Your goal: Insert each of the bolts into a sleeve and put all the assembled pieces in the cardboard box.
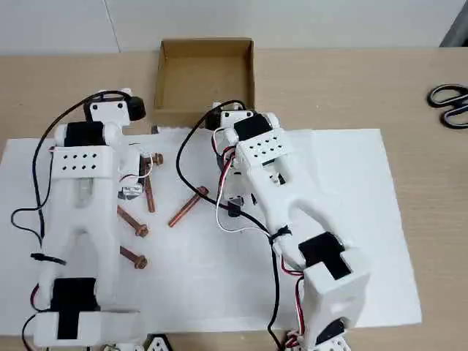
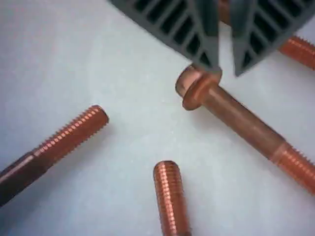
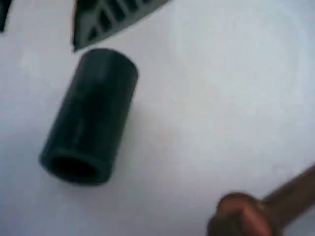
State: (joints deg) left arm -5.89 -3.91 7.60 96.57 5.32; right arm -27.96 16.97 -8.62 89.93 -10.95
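Several copper bolts lie on the white sheet [image 1: 344,190]. One bolt [image 2: 236,115] has its flanged head right under the tips of my left gripper [image 2: 224,69]. Its dark fingers [image 2: 172,24] stand almost together with nothing between them. Two more threaded bolt ends [image 2: 74,130] [image 2: 170,196] lie nearby. A black sleeve [image 3: 88,118] lies on its side, open end showing, just off one finger [image 3: 113,19] of my right gripper [image 3: 38,37], which is open and empty. A bolt head [image 3: 241,216] sits to one side of the sleeve. The cardboard box [image 1: 205,73] stands empty at the back.
Loose bolts [image 1: 189,207] [image 1: 134,257] lie between the two arms. Scissors [image 1: 450,102] rest at the table's far right edge. Cables hang from both arms over the sheet. The sheet's right edge is bare.
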